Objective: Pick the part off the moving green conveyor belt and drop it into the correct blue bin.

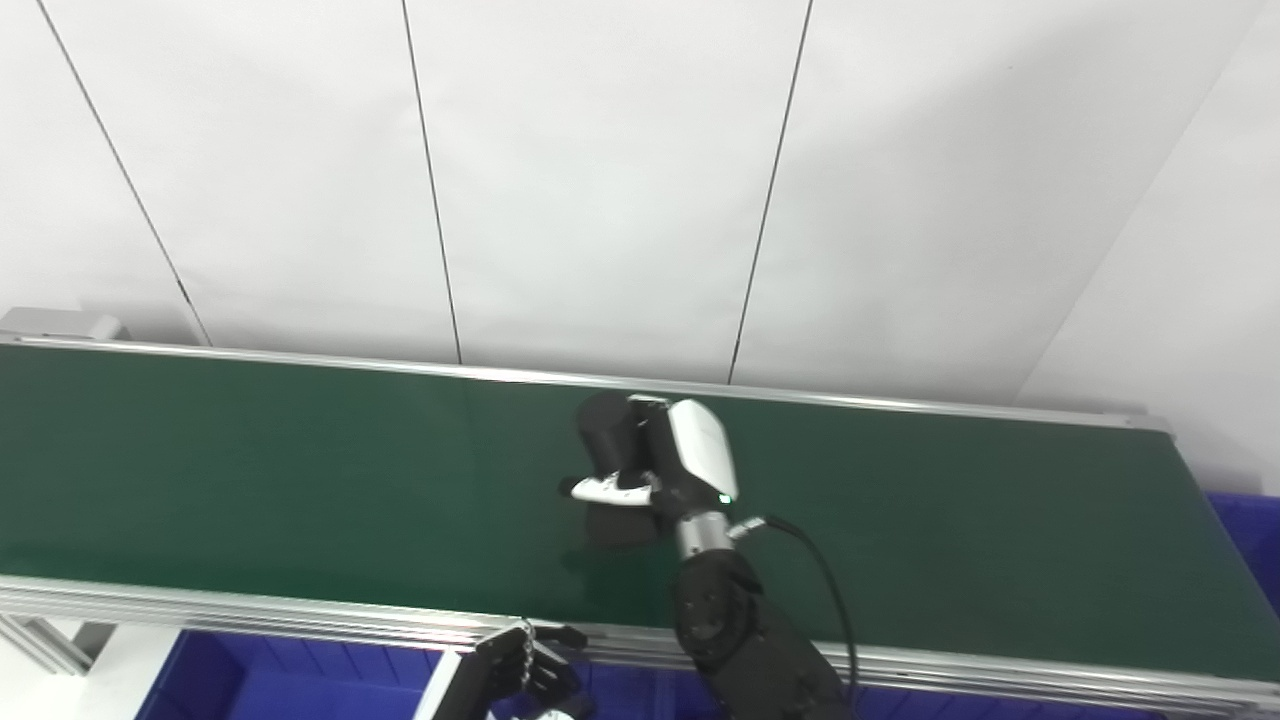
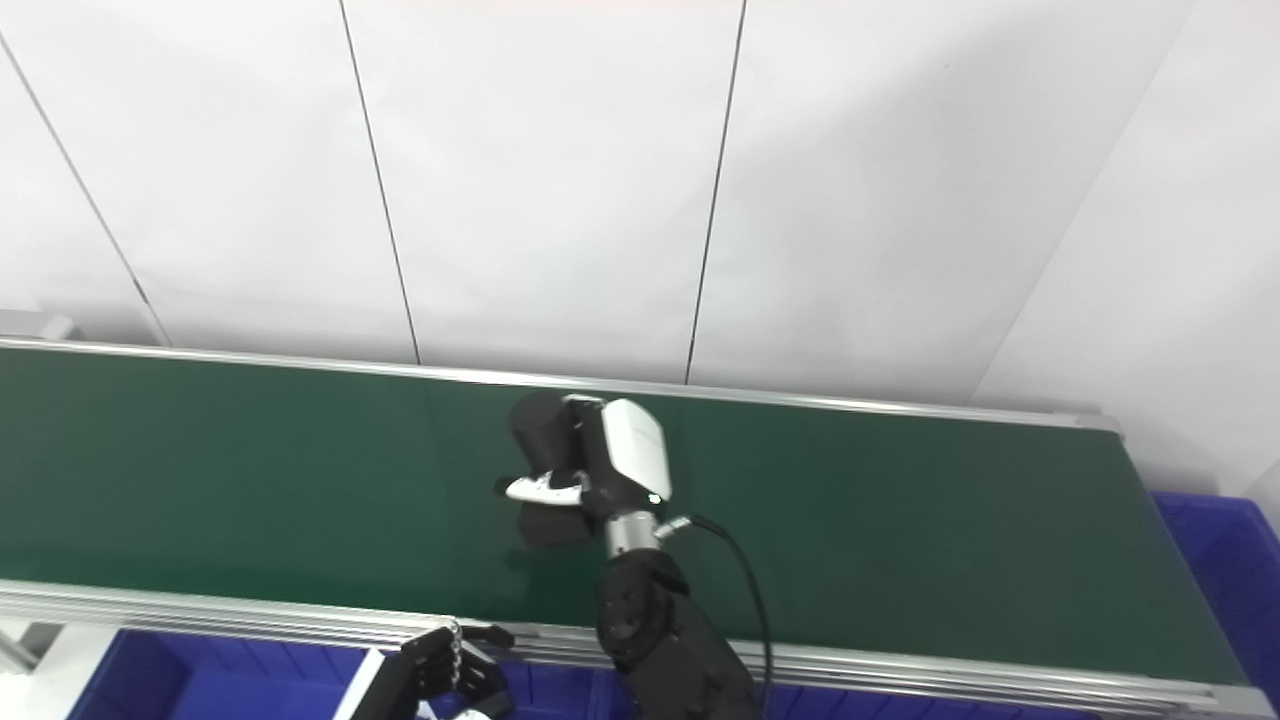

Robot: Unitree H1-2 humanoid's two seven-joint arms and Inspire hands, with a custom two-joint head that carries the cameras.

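Observation:
A black cylindrical part [image 1: 603,432] is over the middle of the green conveyor belt [image 1: 250,470], its lower end reaching down past my grip. My right hand [image 1: 672,462], white-backed with black fingers, is shut on the part, its thumb crossing over the part's middle. The right forearm rises from the bottom edge over the belt's front rail. My left hand [image 1: 522,668] hangs low in front of the belt, fingers curled in, holding nothing I can see. A blue bin [image 1: 240,680] lies below the front rail at the left, and another blue bin [image 2: 1215,548] sits past the belt's right end.
Silver aluminium rails [image 1: 300,615] border the belt front and back. A white panelled wall [image 1: 600,180] stands right behind the belt. A black cable [image 1: 830,590] loops from the right wrist over the belt.

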